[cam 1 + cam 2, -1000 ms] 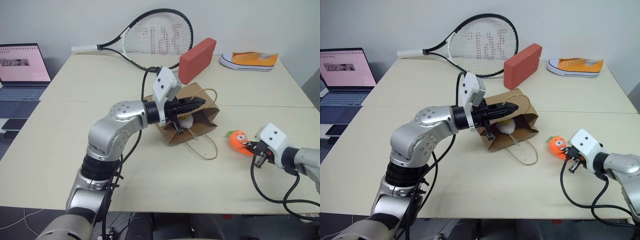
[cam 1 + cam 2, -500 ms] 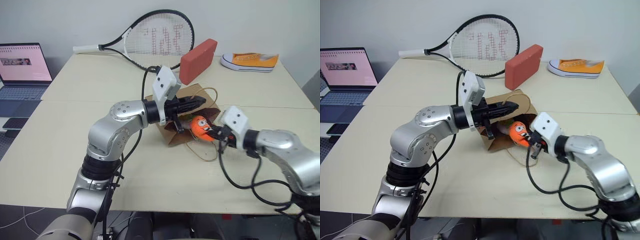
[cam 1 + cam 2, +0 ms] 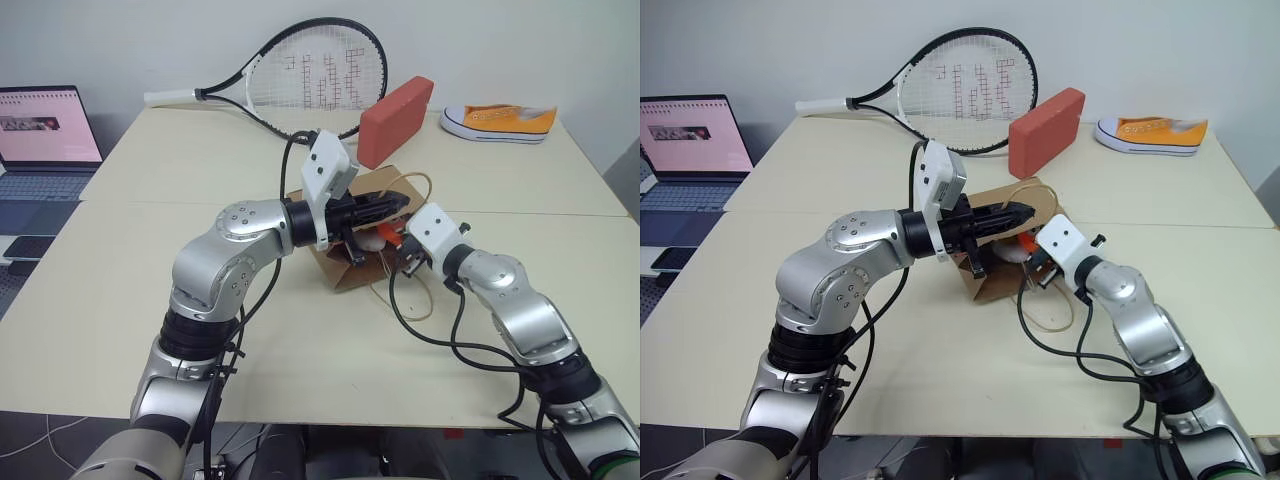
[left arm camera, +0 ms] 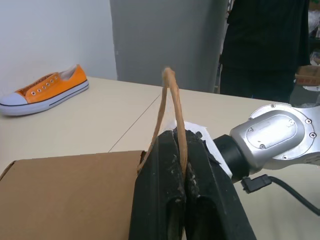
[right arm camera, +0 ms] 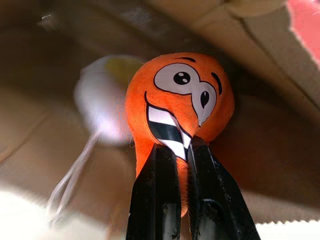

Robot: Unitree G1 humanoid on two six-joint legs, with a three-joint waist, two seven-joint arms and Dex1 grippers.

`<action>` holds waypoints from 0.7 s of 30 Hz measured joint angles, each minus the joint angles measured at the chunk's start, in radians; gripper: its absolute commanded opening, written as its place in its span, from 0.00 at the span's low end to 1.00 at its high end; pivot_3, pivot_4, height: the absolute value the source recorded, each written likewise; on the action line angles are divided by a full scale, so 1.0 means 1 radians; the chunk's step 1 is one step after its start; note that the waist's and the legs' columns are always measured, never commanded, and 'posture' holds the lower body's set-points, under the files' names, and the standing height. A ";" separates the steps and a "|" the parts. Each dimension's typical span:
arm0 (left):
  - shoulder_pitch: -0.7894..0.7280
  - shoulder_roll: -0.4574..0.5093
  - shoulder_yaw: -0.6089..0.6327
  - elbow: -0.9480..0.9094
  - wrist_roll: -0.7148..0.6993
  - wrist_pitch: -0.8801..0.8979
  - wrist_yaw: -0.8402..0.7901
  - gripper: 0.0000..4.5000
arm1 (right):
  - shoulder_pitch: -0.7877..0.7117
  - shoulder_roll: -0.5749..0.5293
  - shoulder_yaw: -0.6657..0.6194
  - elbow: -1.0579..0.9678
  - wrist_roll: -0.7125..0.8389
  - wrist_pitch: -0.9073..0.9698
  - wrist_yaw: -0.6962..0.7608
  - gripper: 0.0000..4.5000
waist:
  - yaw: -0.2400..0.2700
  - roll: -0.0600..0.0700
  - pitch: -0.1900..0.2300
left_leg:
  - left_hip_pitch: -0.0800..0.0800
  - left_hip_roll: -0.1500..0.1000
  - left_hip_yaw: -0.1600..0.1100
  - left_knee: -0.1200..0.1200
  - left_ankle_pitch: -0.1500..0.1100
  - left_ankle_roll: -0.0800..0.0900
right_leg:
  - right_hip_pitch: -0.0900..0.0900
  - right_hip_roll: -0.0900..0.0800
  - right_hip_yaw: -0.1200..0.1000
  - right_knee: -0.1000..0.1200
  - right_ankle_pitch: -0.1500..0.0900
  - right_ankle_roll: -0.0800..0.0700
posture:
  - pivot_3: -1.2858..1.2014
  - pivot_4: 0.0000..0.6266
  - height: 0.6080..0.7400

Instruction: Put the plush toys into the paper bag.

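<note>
Beige worktop (image 3: 120,300) spreads below the head camera, carrying a tennis racket (image 3: 300,75), a red block (image 3: 393,120), an orange sneaker (image 3: 498,120) and a laptop (image 3: 45,140) off its edge. Left tool (image 3: 398,205) holds the brown paper bag (image 3: 345,272) up by one loop handle, and right tool (image 3: 1025,262) reaches into the bag's mouth just below it. From the left wrist, that tool's fingers are pressed together, pinching the twisted handle (image 4: 172,105). From the right wrist, its tool (image 5: 182,150) pinches the orange carrot plush (image 5: 180,100), already inside the bag beside the white egg plush (image 5: 102,97). Likely next: spread the right fingers to drop the carrot, then draw back clear of the mouth.
</note>
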 measured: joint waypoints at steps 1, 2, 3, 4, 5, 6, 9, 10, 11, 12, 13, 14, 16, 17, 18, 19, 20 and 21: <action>0.000 0.000 0.000 0.000 0.000 0.000 0.000 0.00 | -0.003 0.018 0.000 0.016 -0.012 -0.009 -0.013 0.00 | 0.000 0.000 0.000 | 0.000 0.000 0.000 0.000 0.000 0.000 | 0.000 0.000 0.000 0.000 0.000 0.000 | 0.52 0.24 1.00; 0.000 0.000 0.000 0.000 -0.001 0.000 0.000 0.00 | -0.005 0.031 0.002 0.029 -0.027 -0.018 -0.021 0.06 | 0.000 0.000 0.000 | 0.000 0.000 0.000 0.000 0.000 0.000 | 0.000 0.000 0.000 0.000 0.000 0.000 | 0.52 0.24 1.00; 0.000 -0.001 0.000 0.000 -0.001 0.000 0.000 0.00 | -0.006 0.042 0.007 0.044 -0.039 -0.025 -0.031 0.12 | 0.000 0.000 0.000 | 0.000 0.000 0.000 0.000 0.000 0.000 | 0.000 0.000 0.000 0.000 0.000 0.000 | 0.52 0.24 1.00; 0.000 -0.001 0.000 0.000 -0.001 0.000 0.000 0.00 | -0.006 0.049 0.012 0.058 -0.049 -0.034 -0.037 0.18 | 0.000 0.000 0.000 | 0.000 0.000 0.000 0.000 0.000 0.000 | 0.000 0.000 0.000 0.000 0.000 0.000 | 0.52 0.24 1.00; 0.000 -0.001 0.000 0.000 -0.001 0.000 0.000 0.00 | -0.006 0.057 0.017 0.071 -0.061 -0.042 -0.042 0.26 | 0.000 0.000 0.000 | 0.000 0.000 0.000 0.000 0.000 0.000 | 0.000 0.000 0.000 0.000 0.000 0.000 | 0.52 0.24 1.00; 0.000 -0.002 0.000 0.000 -0.001 0.000 0.000 0.00 | -0.006 0.064 0.018 0.082 -0.072 -0.050 -0.046 0.33 | 0.000 0.000 0.000 | 0.000 0.000 0.000 0.000 0.000 0.000 | 0.000 0.000 0.000 0.000 0.000 0.000 | 0.52 0.24 1.00; 0.000 -0.002 0.000 0.000 -0.001 0.000 0.001 0.00 | -0.006 0.071 0.018 0.090 -0.086 -0.064 -0.050 0.56 | 0.000 0.000 0.000 | 0.000 0.000 0.000 0.000 0.000 0.000 | 0.000 0.000 0.000 0.000 0.000 0.000 | 0.52 0.24 1.00; 0.000 -0.002 0.000 0.000 -0.001 0.000 0.002 0.00 | -0.005 0.072 0.018 0.089 -0.088 -0.069 -0.048 0.63 | 0.000 0.000 0.000 | 0.000 0.000 0.000 0.000 0.000 0.000 | 0.000 0.000 0.000 0.000 0.000 0.000 | 0.52 0.24 1.00; 0.000 -0.003 0.000 0.000 -0.001 0.000 0.002 0.00 | -0.004 0.073 0.018 0.089 -0.088 -0.071 -0.043 0.72 | 0.000 0.000 0.000 | 0.000 0.000 0.000 0.000 0.000 0.000 | 0.000 0.000 0.000 0.000 0.000 0.000 | 0.52 0.24 1.00; 0.000 -0.003 0.000 0.000 -0.001 0.000 0.003 0.00 | -0.001 0.073 0.018 0.087 -0.088 -0.073 -0.035 0.79 | 0.000 0.000 0.000 | 0.000 0.000 0.000 0.000 0.000 0.000 | 0.000 0.000 0.000 0.000 0.000 0.000 | 0.52 0.24 1.00; 0.000 -0.003 0.000 0.000 -0.001 0.000 0.003 0.00 | 0.002 0.073 0.018 0.085 -0.088 -0.073 -0.029 0.88 | 0.000 0.000 0.000 | 0.000 0.000 0.000 0.000 0.000 0.000 | 0.000 0.000 0.000 0.000 0.000 0.000 | 0.52 0.24 1.00; 0.000 -0.003 0.000 0.000 -0.001 0.000 0.004 0.00 | 0.005 0.073 0.018 0.082 -0.087 -0.073 -0.023 0.94 | 0.000 0.000 0.000 | 0.000 0.000 0.000 0.000 0.000 0.000 | 0.000 0.000 0.000 0.000 0.000 0.000 | 0.52 0.24 1.00; 0.000 -0.004 0.000 0.000 -0.001 0.000 0.004 0.00 | 0.015 0.068 0.017 0.061 -0.081 -0.068 0.000 0.97 | 0.000 0.000 0.000 | 0.000 0.000 0.000 0.000 0.000 0.000 | 0.000 0.000 0.000 0.000 0.000 0.000 | 0.52 0.24 1.00; 0.000 -0.004 0.000 0.000 -0.001 0.000 0.004 0.00 | 0.018 0.064 0.017 0.043 -0.079 -0.062 0.015 0.97 | 0.000 0.000 0.000 | 0.000 0.000 0.000 0.000 0.000 0.000 | 0.000 0.000 0.000 0.000 0.000 0.000 | 0.52 0.24 1.00; 0.000 -0.005 0.000 0.000 -0.001 0.000 0.004 0.00 | 0.018 0.059 0.016 0.032 -0.079 -0.060 0.022 0.97 | 0.000 0.000 0.000 | 0.000 0.000 0.000 0.000 0.000 0.000 | 0.000 0.000 0.000 0.000 0.000 0.000 | 0.52 0.24 1.00; 0.000 -0.006 0.000 0.000 -0.001 0.000 0.004 0.00 | 0.018 0.047 0.016 0.017 -0.079 -0.057 0.035 0.97 | 0.000 0.000 0.000 | 0.000 0.000 0.000 0.000 0.000 0.000 | 0.000 0.000 0.000 0.000 0.000 0.000 | 0.52 0.24 1.00; 0.000 -0.007 0.000 0.000 -0.001 0.000 0.004 0.00 | 0.018 0.037 0.016 0.006 -0.080 -0.054 0.041 0.97 | 0.000 0.000 0.000 | 0.000 0.000 0.000 0.000 0.000 0.000 | 0.000 0.000 0.000 0.000 0.000 0.000 | 0.52 0.24 1.00; 0.000 -0.008 0.000 0.001 -0.001 0.000 0.004 0.00 | 0.017 0.026 0.015 -0.003 -0.080 -0.052 0.051 0.97 | 0.000 0.000 0.000 | 0.000 0.000 0.000 0.000 0.000 0.000 | 0.000 0.000 0.000 0.000 0.000 0.000 | 0.52 0.24 1.00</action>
